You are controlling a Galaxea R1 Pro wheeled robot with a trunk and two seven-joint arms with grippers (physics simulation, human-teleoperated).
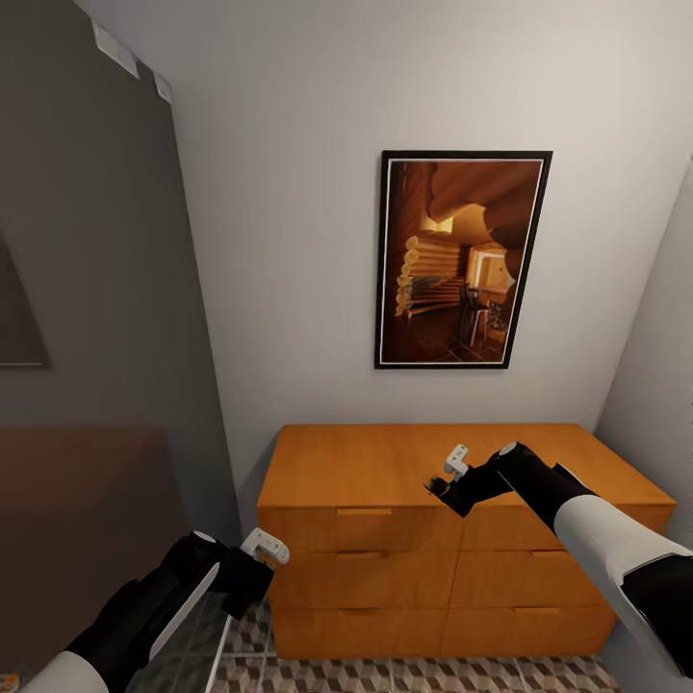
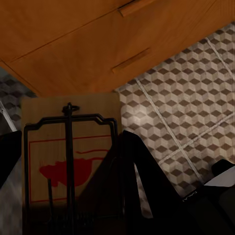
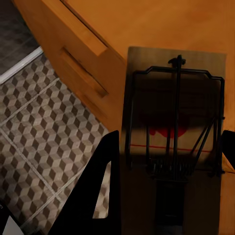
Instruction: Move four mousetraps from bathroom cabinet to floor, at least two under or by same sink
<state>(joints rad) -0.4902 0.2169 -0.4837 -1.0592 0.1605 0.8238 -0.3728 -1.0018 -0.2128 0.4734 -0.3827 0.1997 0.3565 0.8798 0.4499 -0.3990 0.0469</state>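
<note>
1. Head view: the waist-high orange-brown wooden cabinet point(image 1: 462, 525), flat top and bar-handled drawers, stands against the pale wall under a dark-framed picture of a log interior point(image 1: 460, 260). All its drawers look closed. The left hand point(image 1: 262, 551) hangs low by the cabinet's front corner, over the cube-patterned brown, beige and cream tiled floor point(image 1: 423, 676). The right hand point(image 1: 452, 470) is raised above the cabinet top. From here the traps are too small to make out, and I cannot tell the finger spacing.

2. Left wrist view: a flat tan-brown mousetrap board with dark wire and red mark point(image 2: 68, 147) sits between the dark fingers point(image 2: 129, 171), clamped, board face toward the camera. Behind it are the cabinet's drawer fronts and the tiles. Probably held low for setting down.

3. Right wrist view: a second tan wooden mousetrap with black wire frame point(image 3: 176, 117) is gripped by the right hand, seen over the cabinet top and front edge. Floor lies far below, so this arm must lower. No sink in sight, so the robot likely needs to turn first.
</note>
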